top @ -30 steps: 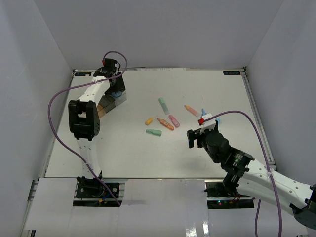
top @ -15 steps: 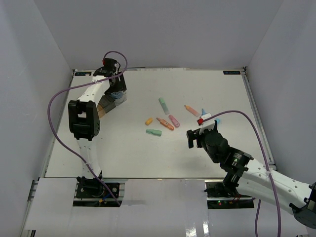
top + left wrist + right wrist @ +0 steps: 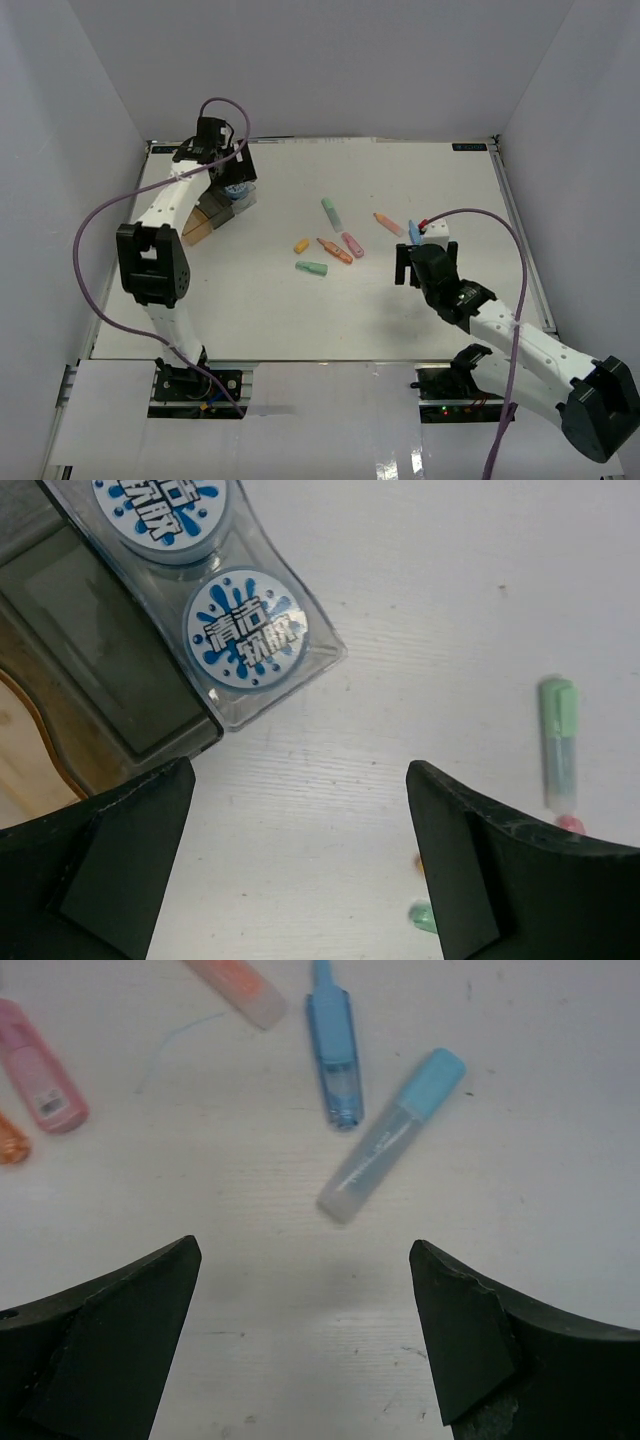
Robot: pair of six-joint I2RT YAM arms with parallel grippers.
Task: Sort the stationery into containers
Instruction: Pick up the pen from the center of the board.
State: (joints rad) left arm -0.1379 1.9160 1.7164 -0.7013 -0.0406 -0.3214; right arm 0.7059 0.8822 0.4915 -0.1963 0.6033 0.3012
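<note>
Right pincer (image 3: 303, 1260), spread wide and empty, hovers just short of the pale blue marker (image 3: 392, 1135); next, likely advance and straddle it.

We find the bins (image 3: 213, 208) joined in a cluster near the far-left corner of the table (image 3: 450, 190). Two rolls (image 3: 246, 630) lie side by side in the bin closest to the table's centre. The sticks (image 3: 335, 250) lie scattered on the table around its centre, well apart from the bins. Two of them lie just beside each other, nearest the right edge.
</note>
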